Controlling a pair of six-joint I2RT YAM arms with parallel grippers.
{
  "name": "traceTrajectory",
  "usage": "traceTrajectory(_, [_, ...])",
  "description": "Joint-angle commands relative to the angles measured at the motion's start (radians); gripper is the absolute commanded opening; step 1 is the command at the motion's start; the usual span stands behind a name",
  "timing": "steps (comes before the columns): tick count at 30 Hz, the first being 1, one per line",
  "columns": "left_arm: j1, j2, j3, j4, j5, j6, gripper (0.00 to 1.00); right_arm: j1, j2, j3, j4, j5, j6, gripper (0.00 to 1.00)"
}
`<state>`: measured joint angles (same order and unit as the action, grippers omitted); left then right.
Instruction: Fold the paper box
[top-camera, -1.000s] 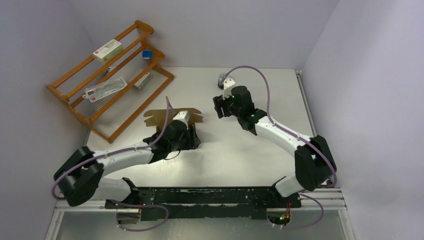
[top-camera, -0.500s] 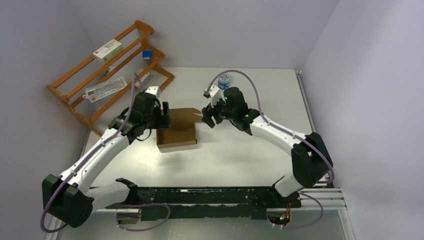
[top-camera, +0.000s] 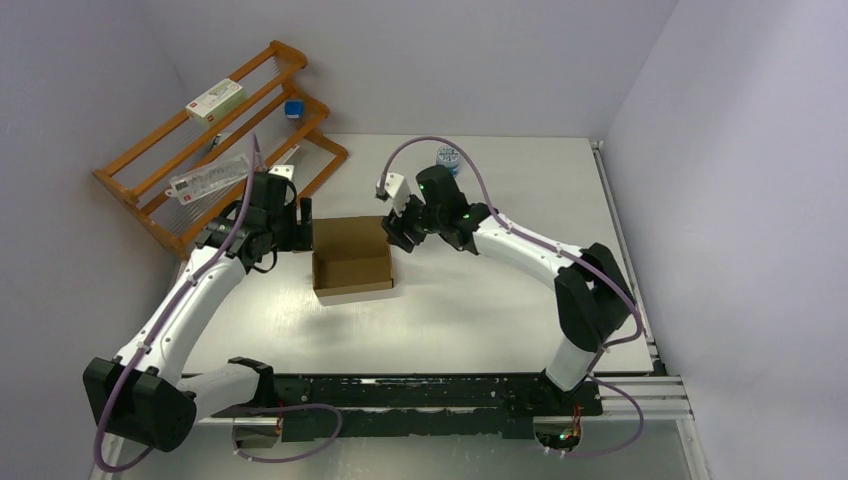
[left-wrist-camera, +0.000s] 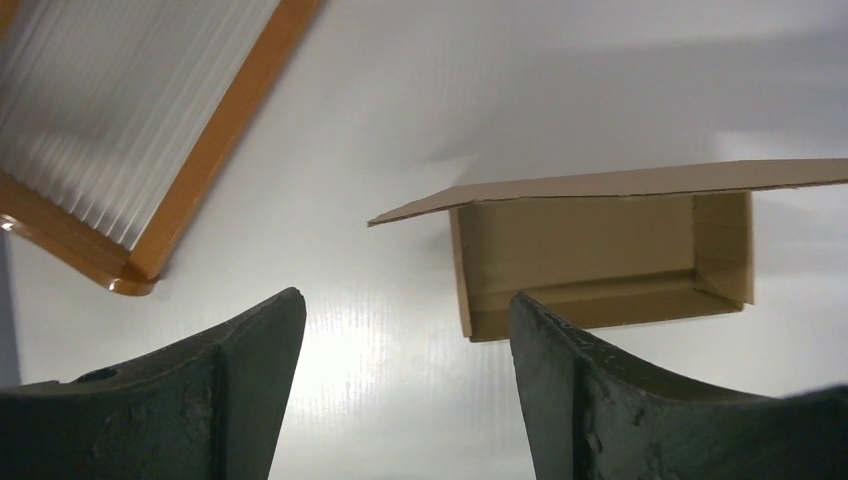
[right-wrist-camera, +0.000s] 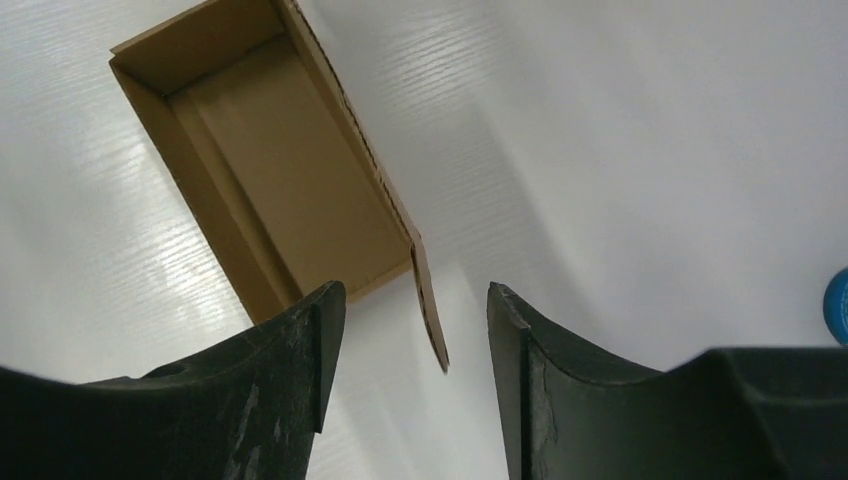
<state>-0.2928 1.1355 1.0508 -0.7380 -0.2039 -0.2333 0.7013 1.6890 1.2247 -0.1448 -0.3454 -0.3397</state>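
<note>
The brown cardboard paper box (top-camera: 352, 262) sits mid-table as an open tray with its lid panel raised at the far side. In the left wrist view the box (left-wrist-camera: 600, 255) lies ahead with the lid over it. In the right wrist view the box (right-wrist-camera: 275, 170) shows its open inside, and a lid corner (right-wrist-camera: 430, 305) points between my fingers. My left gripper (top-camera: 301, 224) is open and empty, just left of the box's far corner. My right gripper (top-camera: 393, 230) is open and empty at the far right corner.
A wooden rack (top-camera: 215, 160) stands at the back left with white cartons (top-camera: 214, 100) and small items on it; its edge shows in the left wrist view (left-wrist-camera: 215, 150). A small blue-and-white object (top-camera: 447, 157) sits at the back of the table.
My left arm swung from over the box to its far left side, uncovering it. My right gripper moved left toward the box's far right corner. The lid stands more upright.
</note>
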Motion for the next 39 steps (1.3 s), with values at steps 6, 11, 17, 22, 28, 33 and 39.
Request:
traceTrajectory(6, [0.027, 0.041, 0.057, -0.005, -0.067, 0.031, 0.79, 0.004, 0.103, 0.134, -0.171, -0.004, -0.144, 0.35])
traceTrajectory(11, [0.064, 0.067, 0.049, 0.053, 0.052, 0.065, 0.79, -0.029, 0.135, 0.193, -0.258, -0.018, -0.221, 0.20])
traceTrajectory(17, [0.070, 0.096, 0.061, 0.122, 0.175, 0.118, 0.78, -0.125, 0.138, 0.248, -0.377, -0.069, -0.346, 0.09])
traceTrajectory(22, [0.072, 0.144, 0.086, 0.168, 0.240, 0.169, 0.78, -0.179, 0.135, 0.269, -0.460, -0.139, -0.476, 0.03])
traceTrajectory(28, [0.072, 0.255, 0.167, 0.179, 0.343, 0.259, 0.76, -0.244, 0.144, 0.268, -0.520, -0.203, -0.566, 0.03])
traceTrajectory(33, [0.072, 0.304, 0.137, 0.270, 0.379, 0.356, 0.75, -0.269, 0.155, 0.277, -0.572, -0.227, -0.619, 0.05])
traceTrajectory(39, [0.070, 0.338, 0.135, 0.349, 0.449, 0.509, 0.75, -0.290, 0.160, 0.307, -0.592, -0.257, -0.648, 0.08])
